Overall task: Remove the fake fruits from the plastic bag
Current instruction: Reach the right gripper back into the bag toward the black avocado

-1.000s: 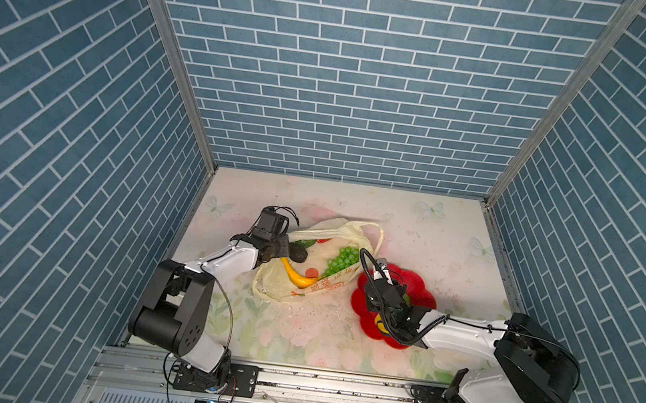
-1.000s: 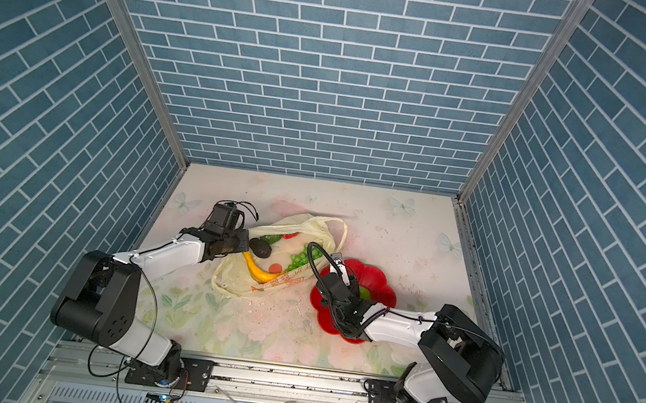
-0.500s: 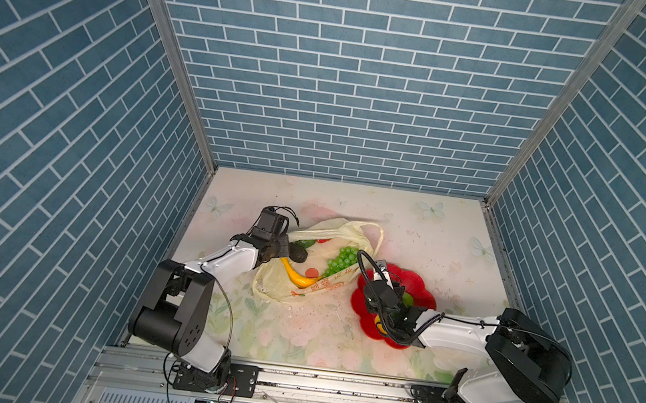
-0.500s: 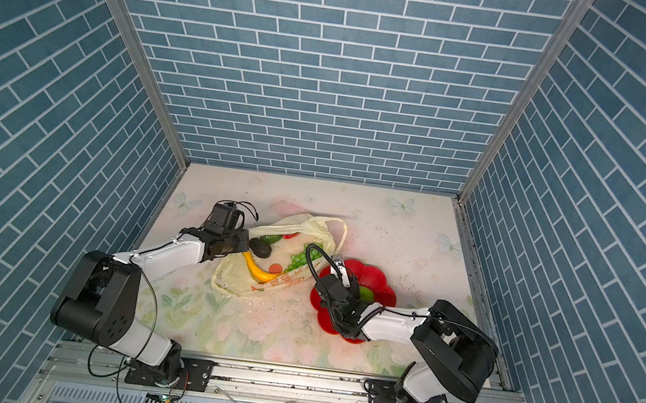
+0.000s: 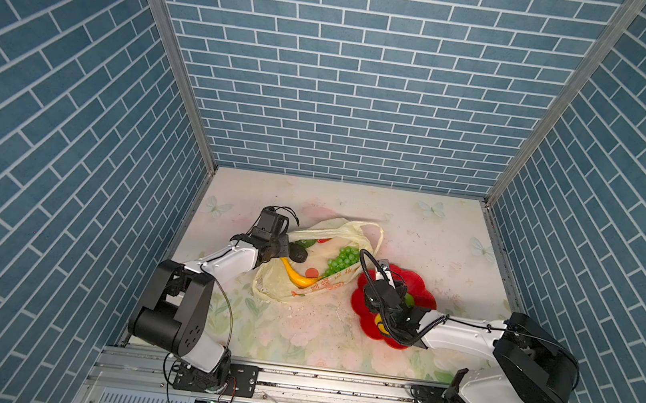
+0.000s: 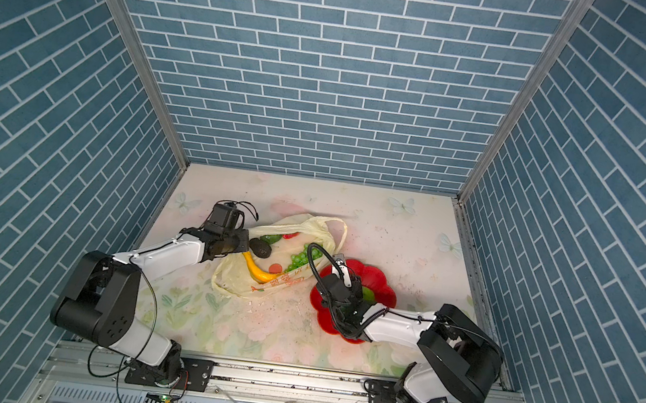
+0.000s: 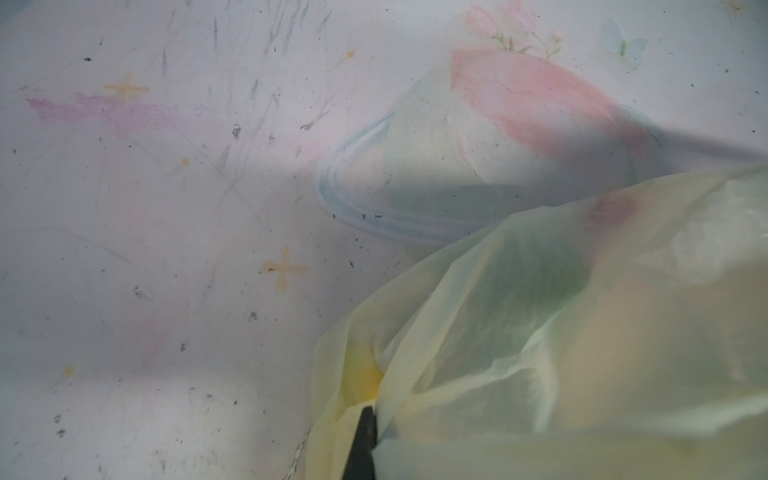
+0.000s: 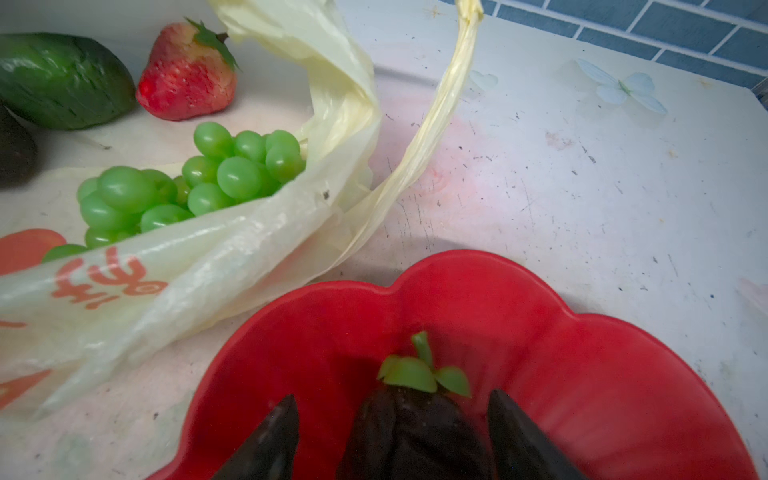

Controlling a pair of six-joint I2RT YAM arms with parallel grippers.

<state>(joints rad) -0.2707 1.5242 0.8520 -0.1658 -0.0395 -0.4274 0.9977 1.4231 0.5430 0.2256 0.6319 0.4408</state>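
Observation:
The plastic bag (image 5: 281, 285) lies open left of centre, pale yellow with red writing. Inside it I see a banana (image 5: 297, 277), a green grape bunch (image 8: 187, 183), a strawberry (image 8: 187, 75), a long green fruit (image 8: 62, 79) and a dark round fruit (image 5: 299, 254). My left gripper (image 5: 280, 247) is shut on the bag's edge; in the left wrist view the film (image 7: 540, 332) is pinched at the black fingertip (image 7: 365, 432). My right gripper (image 8: 392, 397) stands open over the red plate (image 8: 582, 374), with a dark brown fruit (image 8: 411, 428) with green leaves lying between its fingers, apart from both.
A green fruit (image 5: 408, 301) and a yellow one (image 5: 379, 323) also lie on the red flower-shaped plate (image 5: 425, 292), partly under my right arm. The bag's loop handle (image 8: 436, 124) arcs beside the plate. Brick-patterned walls enclose the flowery tabletop (image 5: 434, 233).
My right gripper's jaws have spread wider around the dark brown fruit on the plate. The left arm and the bag have not moved.

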